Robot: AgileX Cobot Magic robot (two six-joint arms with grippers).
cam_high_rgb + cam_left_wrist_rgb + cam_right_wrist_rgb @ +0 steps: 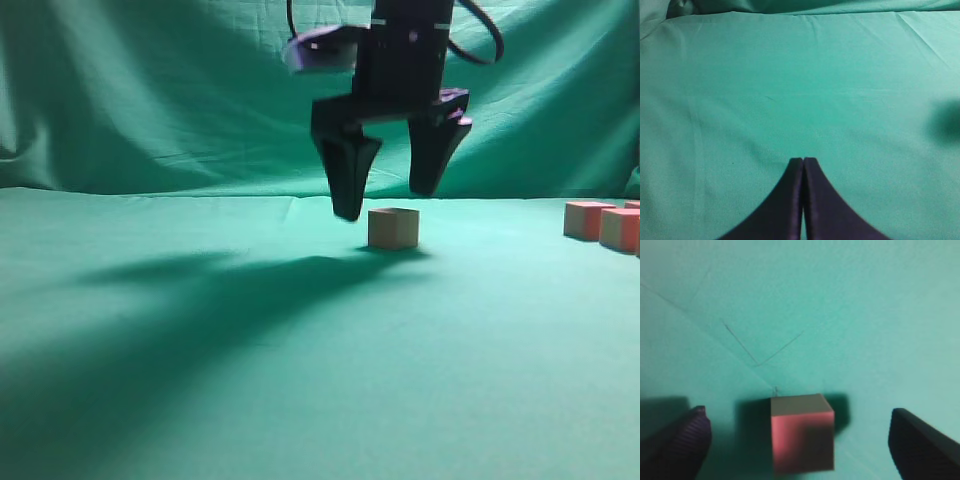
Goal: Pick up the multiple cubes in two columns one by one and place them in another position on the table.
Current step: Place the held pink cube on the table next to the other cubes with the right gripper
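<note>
One cube (393, 228) stands alone on the green table (200, 380), pale face toward the exterior camera. My right gripper (388, 200) hangs open just above it, fingers apart on either side, not touching. In the right wrist view the cube (802, 440) shows a salmon-red side and sits between the open fingers (796, 411). More cubes (588, 220) (620, 230) stand at the far right edge. My left gripper (803, 160) is shut and empty over bare cloth (790, 75); it does not show in the exterior view.
A draped green cloth backdrop (150, 100) hangs behind the table. Creases run across the cloth (755, 360) ahead of the lone cube. The arm's shadow (200, 280) lies across the left of the table.
</note>
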